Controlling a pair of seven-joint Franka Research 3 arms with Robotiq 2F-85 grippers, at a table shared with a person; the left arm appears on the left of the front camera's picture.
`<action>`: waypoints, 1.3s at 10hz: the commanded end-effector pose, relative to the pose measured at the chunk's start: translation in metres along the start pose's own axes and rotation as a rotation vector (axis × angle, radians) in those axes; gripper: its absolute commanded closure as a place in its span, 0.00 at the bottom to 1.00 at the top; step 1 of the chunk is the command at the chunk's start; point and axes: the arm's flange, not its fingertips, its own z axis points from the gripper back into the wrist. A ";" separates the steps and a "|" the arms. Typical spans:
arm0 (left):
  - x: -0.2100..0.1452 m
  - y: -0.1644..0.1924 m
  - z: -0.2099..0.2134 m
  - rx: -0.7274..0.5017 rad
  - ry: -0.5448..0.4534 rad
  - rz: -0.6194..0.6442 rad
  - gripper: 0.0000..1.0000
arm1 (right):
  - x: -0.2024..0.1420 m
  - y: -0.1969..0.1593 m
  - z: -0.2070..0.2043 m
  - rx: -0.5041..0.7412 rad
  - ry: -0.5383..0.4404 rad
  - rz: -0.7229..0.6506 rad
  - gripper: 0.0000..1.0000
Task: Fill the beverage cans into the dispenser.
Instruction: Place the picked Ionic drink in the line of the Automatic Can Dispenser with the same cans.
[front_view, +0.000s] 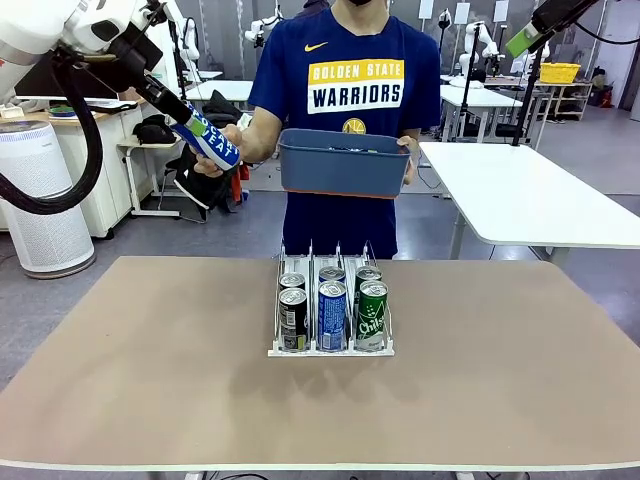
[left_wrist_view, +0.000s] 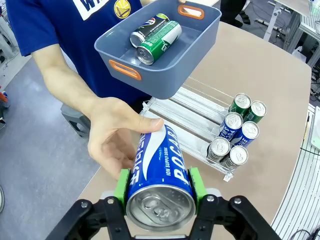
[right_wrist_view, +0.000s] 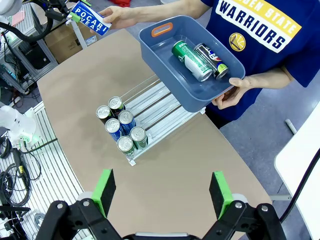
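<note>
My left gripper (left_wrist_view: 159, 184) is shut on a blue can (left_wrist_view: 161, 160) with white lettering, held high over the table's far left (front_view: 205, 138). A person's hand (left_wrist_view: 117, 135) touches the far end of that can. The person's other hand holds a blue-grey bin (front_view: 343, 165) above the dispenser; a green can (left_wrist_view: 159, 42) and a black can (left_wrist_view: 147, 30) lie in it. The clear dispenser (front_view: 330, 345) stands mid-table with several cans (front_view: 331, 310) at the front of its three lanes. My right gripper (right_wrist_view: 162, 192) hangs open high over the right side, with nothing between its fingers.
The brown table (front_view: 150, 380) stretches bare on both sides of the dispenser. The rear halves of the dispenser lanes (right_wrist_view: 160, 102) are free. A white table (front_view: 530, 200) stands behind on the right, and a white air purifier (front_view: 40, 200) on the floor at left.
</note>
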 end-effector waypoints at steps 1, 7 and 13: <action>-0.001 0.001 0.002 0.002 -0.004 0.003 1.00 | -0.001 0.002 0.001 0.003 -0.005 -0.002 0.00; -0.001 0.001 0.002 0.002 -0.004 0.003 1.00 | -0.001 0.002 0.001 0.003 -0.005 -0.002 0.00; -0.001 0.001 0.002 0.002 -0.004 0.003 1.00 | -0.001 0.002 0.001 0.003 -0.005 -0.002 0.00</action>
